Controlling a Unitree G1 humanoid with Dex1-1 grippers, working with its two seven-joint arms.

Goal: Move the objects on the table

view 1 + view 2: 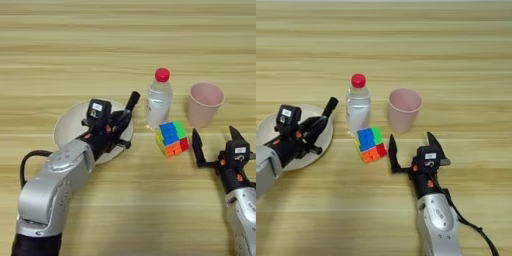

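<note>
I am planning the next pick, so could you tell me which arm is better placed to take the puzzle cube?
Right. The right gripper is open and empty beside the puzzle cube; the left gripper holds the marker pen over the plate.

Matt wood-grain tabletop (60,45); clear glossy plastic bottle (159,104) with red cap; matt pink cup (204,104); glossy puzzle cube (172,138).

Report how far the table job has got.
Done: nothing visibly. In hand: the left gripper holds the marker over the plate. Left: bottle, cup and cube stand untouched; the right gripper waits open beside the cube.
</note>
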